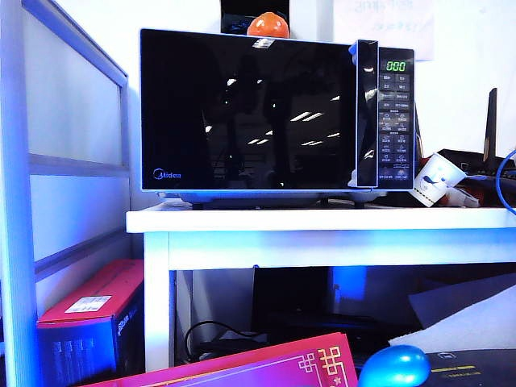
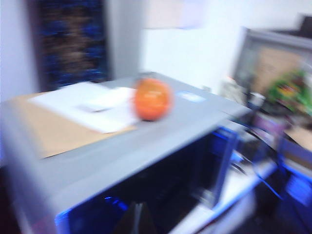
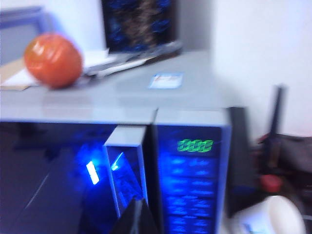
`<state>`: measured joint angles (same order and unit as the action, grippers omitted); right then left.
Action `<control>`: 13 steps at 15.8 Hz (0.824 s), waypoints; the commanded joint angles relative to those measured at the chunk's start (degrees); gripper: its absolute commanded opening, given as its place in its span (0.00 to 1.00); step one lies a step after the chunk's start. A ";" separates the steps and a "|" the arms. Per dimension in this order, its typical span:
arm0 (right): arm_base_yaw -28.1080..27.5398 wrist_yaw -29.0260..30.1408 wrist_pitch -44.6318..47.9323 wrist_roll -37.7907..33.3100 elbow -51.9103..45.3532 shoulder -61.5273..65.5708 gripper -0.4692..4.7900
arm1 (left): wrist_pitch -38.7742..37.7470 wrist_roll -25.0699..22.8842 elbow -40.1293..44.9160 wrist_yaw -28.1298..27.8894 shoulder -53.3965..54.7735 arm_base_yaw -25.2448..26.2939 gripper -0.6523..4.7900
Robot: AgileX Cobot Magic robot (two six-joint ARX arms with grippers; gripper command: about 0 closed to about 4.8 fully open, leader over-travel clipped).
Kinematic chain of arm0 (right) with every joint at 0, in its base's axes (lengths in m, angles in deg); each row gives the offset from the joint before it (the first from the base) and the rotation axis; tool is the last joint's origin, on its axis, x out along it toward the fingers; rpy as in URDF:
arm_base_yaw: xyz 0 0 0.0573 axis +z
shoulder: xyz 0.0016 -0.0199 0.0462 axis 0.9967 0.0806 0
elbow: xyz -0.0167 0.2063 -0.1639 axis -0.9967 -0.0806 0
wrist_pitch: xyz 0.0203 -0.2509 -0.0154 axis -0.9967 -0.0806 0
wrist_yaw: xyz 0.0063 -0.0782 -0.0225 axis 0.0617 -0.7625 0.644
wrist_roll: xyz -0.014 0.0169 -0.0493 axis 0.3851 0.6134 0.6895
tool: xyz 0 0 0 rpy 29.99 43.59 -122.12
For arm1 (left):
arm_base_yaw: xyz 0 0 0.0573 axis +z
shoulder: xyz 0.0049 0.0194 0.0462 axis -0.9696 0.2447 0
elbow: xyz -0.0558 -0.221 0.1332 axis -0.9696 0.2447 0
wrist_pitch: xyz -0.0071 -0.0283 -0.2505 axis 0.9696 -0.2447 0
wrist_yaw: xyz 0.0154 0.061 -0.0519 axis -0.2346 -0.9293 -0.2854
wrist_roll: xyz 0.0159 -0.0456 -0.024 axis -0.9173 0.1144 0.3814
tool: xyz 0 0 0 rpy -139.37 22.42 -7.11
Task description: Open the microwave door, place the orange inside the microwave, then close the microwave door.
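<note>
Both pincers are closed and empty. The left gripper (image 2: 135, 219) and the right gripper (image 3: 135, 217) show as dark tips before the glossy black microwave door (image 1: 246, 109), which is closed. The round, bright orange (image 1: 268, 26) sits above and beyond them on the microwave's (image 1: 395, 113) flat grey top.

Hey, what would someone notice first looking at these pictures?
The big black microwave on the white table, its glossy microwave door closed. Next, the orange sitting on top of it. Both wrist views look down on it; the left gripper and right gripper appear shut, holding nothing.
</note>
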<state>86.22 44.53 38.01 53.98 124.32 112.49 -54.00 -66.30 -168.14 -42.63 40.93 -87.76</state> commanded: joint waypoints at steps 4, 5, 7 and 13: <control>2.54 0.59 4.83 0.31 0.17 3.63 0.09 | 4.46 -3.63 -0.44 0.04 6.84 -0.09 0.11; 2.80 0.63 5.70 0.31 0.17 4.15 0.09 | 5.05 -3.63 -0.44 0.11 8.79 -0.11 0.11; 2.86 0.59 6.75 0.31 0.17 4.94 0.09 | 6.95 -3.63 -0.44 0.09 12.31 -0.17 0.11; 3.37 0.20 10.19 0.31 0.17 10.05 0.49 | 14.47 1.31 -3.54 5.73 13.94 -0.20 0.12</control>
<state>89.52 44.80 46.91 54.18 124.25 122.29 -39.31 -66.93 -170.37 -38.70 55.18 -87.89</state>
